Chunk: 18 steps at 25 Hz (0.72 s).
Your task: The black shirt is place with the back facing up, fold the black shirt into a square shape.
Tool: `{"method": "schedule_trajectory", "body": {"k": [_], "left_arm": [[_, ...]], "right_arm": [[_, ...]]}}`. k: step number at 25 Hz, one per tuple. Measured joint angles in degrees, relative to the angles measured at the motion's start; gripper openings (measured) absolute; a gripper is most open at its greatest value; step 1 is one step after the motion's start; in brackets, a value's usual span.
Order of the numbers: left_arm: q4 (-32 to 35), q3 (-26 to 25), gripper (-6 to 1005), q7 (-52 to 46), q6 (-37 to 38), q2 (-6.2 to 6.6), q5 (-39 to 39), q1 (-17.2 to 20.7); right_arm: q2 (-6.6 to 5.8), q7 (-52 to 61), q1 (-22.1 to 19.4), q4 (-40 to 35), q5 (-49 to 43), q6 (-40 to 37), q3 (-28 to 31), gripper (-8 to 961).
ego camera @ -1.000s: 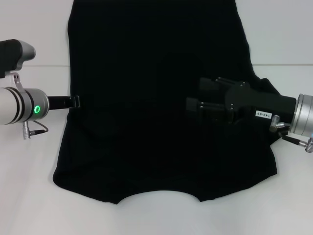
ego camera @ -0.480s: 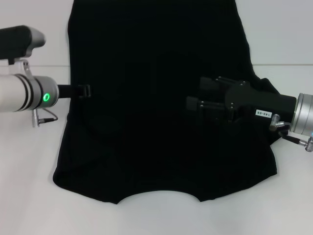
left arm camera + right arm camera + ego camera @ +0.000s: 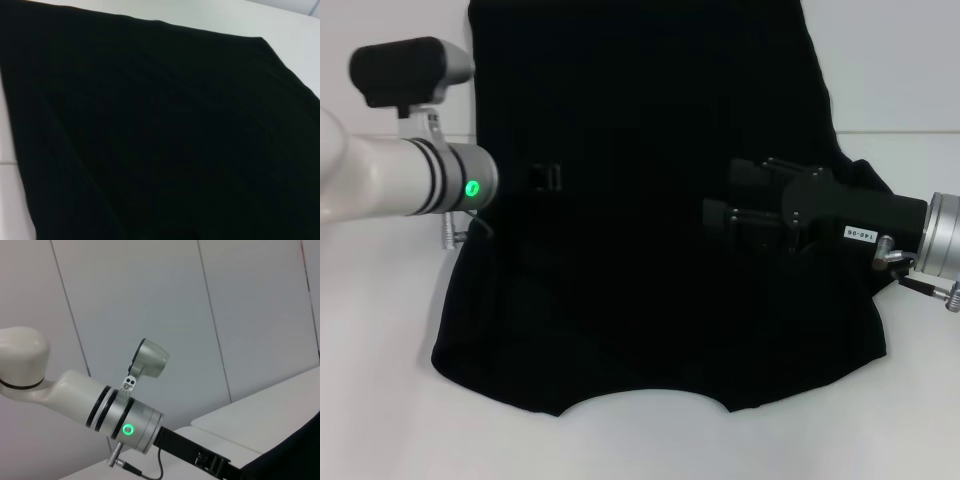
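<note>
one black shirt (image 3: 650, 260) lies spread flat on the desk (image 3: 380, 400), plain dark side up, and it fills most of the middle of the head view. its curved neck opening is at the near edge, toward the robot, and the body of the cloth runs away to the far edge of the view. the cloth is smooth, with only soft low wrinkles. no lettering shows on the upper side.

the desk is white and matte, with a thin seam line that goes across it behind the shirt. in the right wrist view pale grey wall panels (image 3: 150, 300) with narrow vertical joints stand behind the desk.

the left pincer (image 3: 546, 177) is over the left part of the shirt, a little inside its left edge, and its white arm comes in from the left with a green light on the wrist ring. its black fingers almost disappear against the black cloth, so i cannot tell how far they are apart or if they touch the cloth. the left wrist view shows only the shirt and a strip of desk.

the right pincer (image 3: 718, 214) is over the right part of the shirt, pointing to the middle. its two fingers stand apart and hold nothing.
</note>
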Motion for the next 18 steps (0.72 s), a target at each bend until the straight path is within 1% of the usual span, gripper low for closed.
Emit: {"method": "schedule_trajectory", "body": {"k": [3, 6, 8, 12, 18], "left_arm": [[-0.5, 1.8, 89, -0.5, 0.1, -0.39, -0.6, -0.5], [-0.9, 3.3, 103, -0.5, 0.1, -0.41, -2.0, -0.6], [-0.7, 3.5, 113, -0.5, 0.0, -0.32, -2.4, -0.4], [-0.5, 3.3, 264, -0.6, 0.5, -0.04, -2.4, -0.4], [0.2, 3.8, 500, 0.6, 7.5, -0.22, -6.0, -0.6]], "right_arm": [[-0.12, 0.0, 0.0, 0.0, 0.0, 0.0, 0.0, 877], [-0.35, 0.0, 0.0, 0.0, 0.0, 0.1, 0.0, 877], [-0.51, 0.0, 0.0, 0.0, 0.0, 0.1, 0.0, 877], [-0.95, 0.0, 0.0, -0.1, 0.0, 0.2, 0.1, 877], [-1.95, 1.3, 0.0, -1.3, 0.3, 0.2, 1.8, 877]]}}
